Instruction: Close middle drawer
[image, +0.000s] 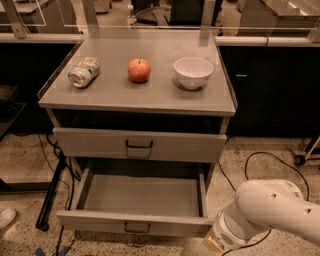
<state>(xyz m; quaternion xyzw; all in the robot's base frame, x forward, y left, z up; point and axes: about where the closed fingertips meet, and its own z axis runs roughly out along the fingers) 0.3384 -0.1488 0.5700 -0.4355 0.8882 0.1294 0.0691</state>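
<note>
I am watching the gripper (212, 245) sitting at the very bottom of the view, at the tip of the white arm (272, 212) that is reaching in from the lower right. The frame edge is cutting most of it off, so I cannot tell whether it is gripping anything, but it is closed. It is hanging just right of the front right corner of the middle drawer (100, 220). I cannot tell if it is touching that corner or only beside it.

The middle drawer is standing pulled far out toward me, its grey floor showing between the side walls. Its small dark handle (137, 228) is sitting at the centre of the front, well left of the gripper. Above it, the top drawer (190, 146) is lying flush with the cabinet, its own handle (139, 145) at centre.

On the cabinet top (150, 97) three things are lining up in a row. A can (84, 72) is lying on its side at the left, an apple (139, 70) is standing in the middle, and a white bowl (193, 72) is sitting upright at the right, all apart from one another.

On the speckled floor a dark cable (260, 162) is looping behind the arm.
</note>
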